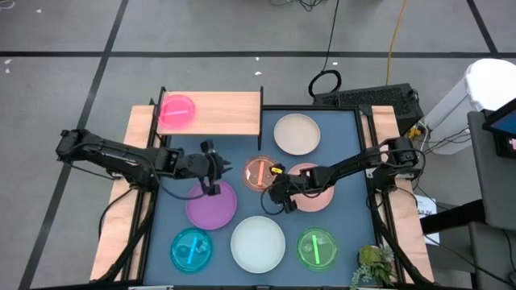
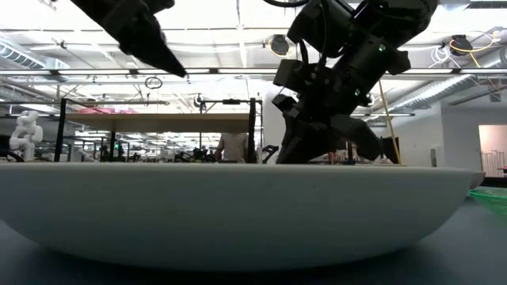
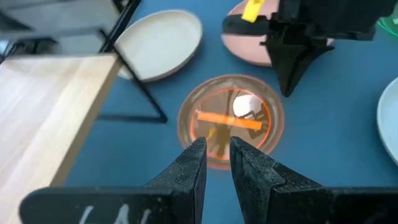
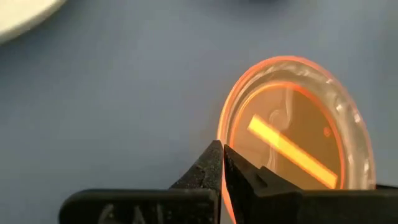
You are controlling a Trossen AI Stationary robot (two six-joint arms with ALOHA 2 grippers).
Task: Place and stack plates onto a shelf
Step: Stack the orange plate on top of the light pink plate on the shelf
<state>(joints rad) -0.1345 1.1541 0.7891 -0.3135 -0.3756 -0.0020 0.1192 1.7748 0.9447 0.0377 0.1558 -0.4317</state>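
Plates number eight: four large ones on the table, cream, pink, purple and white; four small clear ones, magenta on the shelf, orange, cyan and green below. No writing is readable. The left gripper, fingers nearly together and empty, faces the orange plate. The right gripper, clenched and empty, sits just beside that plate's rim.

Eight plates, one shelf, two arms.
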